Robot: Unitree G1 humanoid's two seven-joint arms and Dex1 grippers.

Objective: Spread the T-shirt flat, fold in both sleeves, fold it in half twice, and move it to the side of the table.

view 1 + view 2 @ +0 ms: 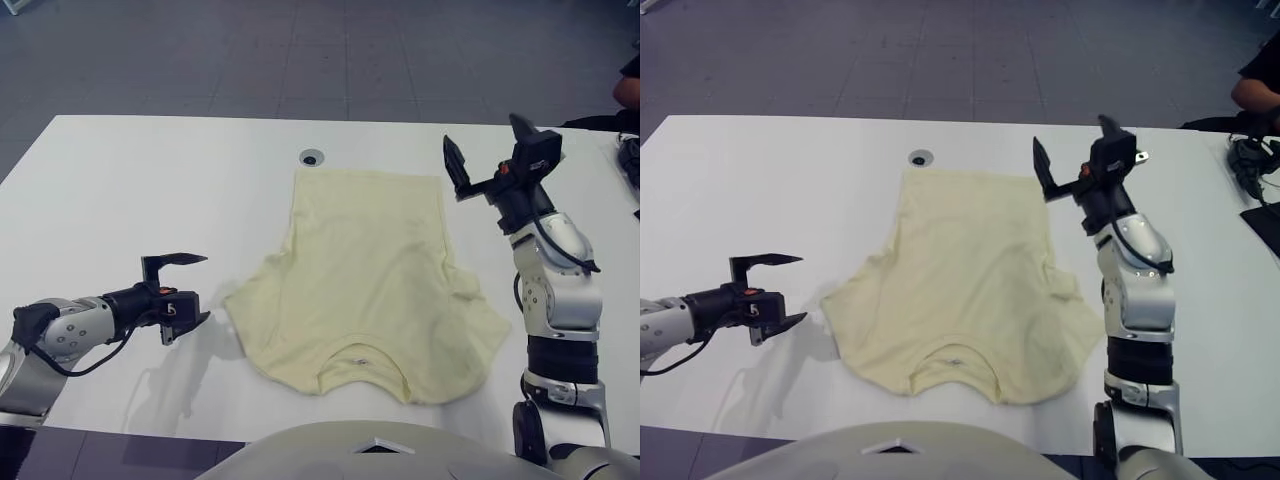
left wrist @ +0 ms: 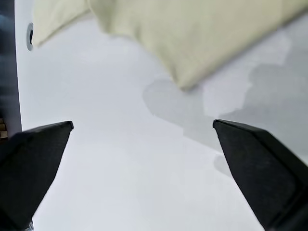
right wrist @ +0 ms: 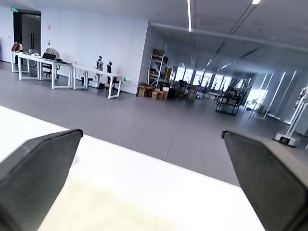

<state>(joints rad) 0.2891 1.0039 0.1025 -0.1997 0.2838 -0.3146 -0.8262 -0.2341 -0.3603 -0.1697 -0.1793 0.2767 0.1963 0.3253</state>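
A pale yellow T-shirt lies mostly flat in the middle of the white table, collar toward the near edge, hem toward the far side, both sleeves spread out. My left gripper hovers low over the table just left of the shirt's left sleeve, fingers open and empty. My right gripper is raised above the shirt's far right corner, open and empty, pointing toward the far side of the room.
A round cable hole sits in the table just beyond the shirt's hem. Dark items lie at the table's far right edge. Bare tabletop stretches to the left and to the right of the shirt.
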